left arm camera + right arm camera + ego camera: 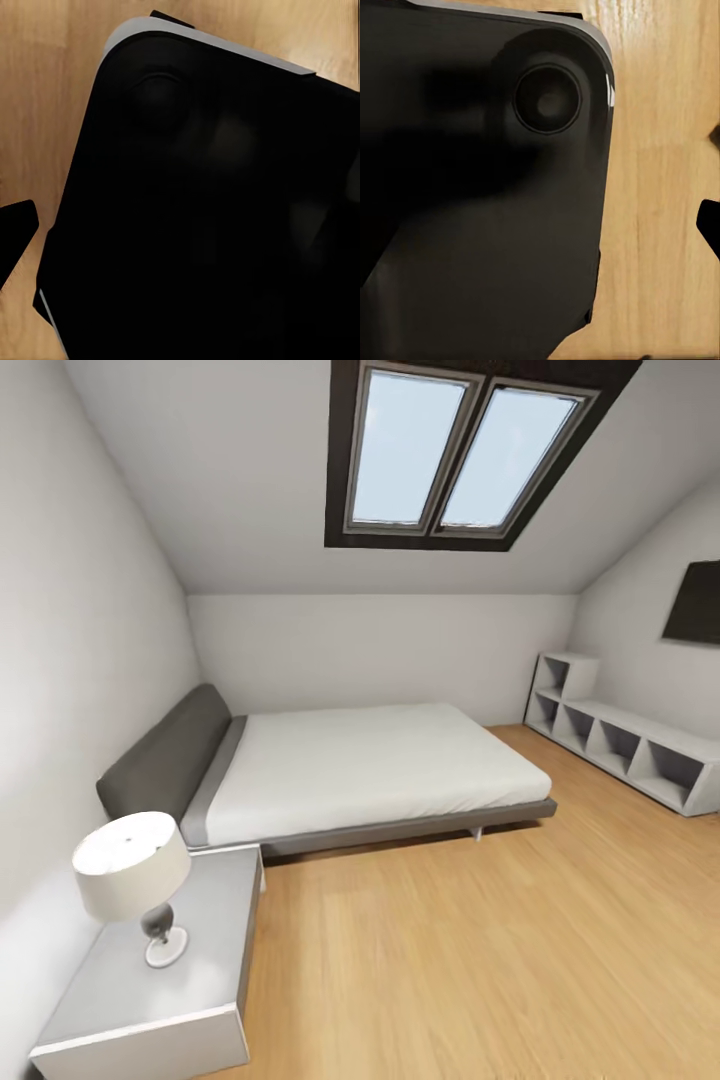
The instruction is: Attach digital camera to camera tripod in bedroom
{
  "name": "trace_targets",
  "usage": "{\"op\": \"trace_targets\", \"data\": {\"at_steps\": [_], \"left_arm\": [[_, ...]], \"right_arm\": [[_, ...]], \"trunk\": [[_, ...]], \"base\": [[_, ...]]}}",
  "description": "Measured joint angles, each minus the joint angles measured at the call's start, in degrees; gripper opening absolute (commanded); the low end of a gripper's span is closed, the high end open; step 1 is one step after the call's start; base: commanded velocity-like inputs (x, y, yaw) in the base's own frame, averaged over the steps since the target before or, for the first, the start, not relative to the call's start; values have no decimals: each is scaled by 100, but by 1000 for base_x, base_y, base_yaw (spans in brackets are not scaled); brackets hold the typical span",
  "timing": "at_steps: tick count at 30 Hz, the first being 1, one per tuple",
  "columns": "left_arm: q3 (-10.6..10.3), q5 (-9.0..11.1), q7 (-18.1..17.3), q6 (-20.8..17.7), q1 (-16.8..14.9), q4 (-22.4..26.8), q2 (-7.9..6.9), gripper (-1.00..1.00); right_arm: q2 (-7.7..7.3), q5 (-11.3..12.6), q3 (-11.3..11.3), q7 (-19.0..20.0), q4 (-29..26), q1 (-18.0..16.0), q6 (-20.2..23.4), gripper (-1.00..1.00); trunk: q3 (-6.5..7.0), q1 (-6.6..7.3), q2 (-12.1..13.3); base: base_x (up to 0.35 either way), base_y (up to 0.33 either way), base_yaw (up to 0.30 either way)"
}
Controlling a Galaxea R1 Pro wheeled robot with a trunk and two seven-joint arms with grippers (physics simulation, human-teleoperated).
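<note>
1. My left tool and right tool: each wrist view looks down past a dark, rounded part of my own body [210,217] onto the plank floor [660,195]. Small black shapes sit at the edges of those views, but I cannot tell whether either tool is spread or pressed together, and I see nothing held.
2. Outward, the head view shows the bedroom: a grey low bed [370,770] against the far wall, a nightstand [150,970] with a lamp [132,875] at its near-left corner, white cubby shelves [625,745] along the right wall, a skylight [465,455] above.
3. The digital camera and the camera tripod are not visible from here, so I judge the step in hand to be searching.
4. To do it well, I would turn slowly, sweep the unseen parts of the room, keep my arms tucked, and stay clear of the nightstand's corner.
</note>
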State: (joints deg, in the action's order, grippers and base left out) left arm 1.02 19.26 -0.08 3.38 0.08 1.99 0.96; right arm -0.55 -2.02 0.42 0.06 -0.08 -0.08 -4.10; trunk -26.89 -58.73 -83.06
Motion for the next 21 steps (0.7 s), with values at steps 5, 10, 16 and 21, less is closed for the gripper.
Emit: {"op": "trace_targets", "data": {"at_steps": [5, 10, 16, 21], "left_arm": [[7, 8, 0, 0, 0, 0, 0, 100], [-1, -8, 0, 2, 0, 4, 4, 100], [3, -1, 1, 2, 0, 8, 3, 100], [11, 13, 7, 2, 0, 9, 12, 100]], "right_arm": [[-3, 2, -5, -10, 0, 0, 2, 100], [1, 3, -3, -7, 0, 0, 14, 100], [10, 2, 11, -7, 2, 0, 19, 100], [12, 3, 9, 0, 5, 0, 23, 100]], "trunk": [[0, 0, 0], [0, 0, 0], [0, 0, 0], [0, 0, 0]], "base": [[0, 0, -251], [0, 0, -251], [0, 0, -251], [0, 0, -251]]}}
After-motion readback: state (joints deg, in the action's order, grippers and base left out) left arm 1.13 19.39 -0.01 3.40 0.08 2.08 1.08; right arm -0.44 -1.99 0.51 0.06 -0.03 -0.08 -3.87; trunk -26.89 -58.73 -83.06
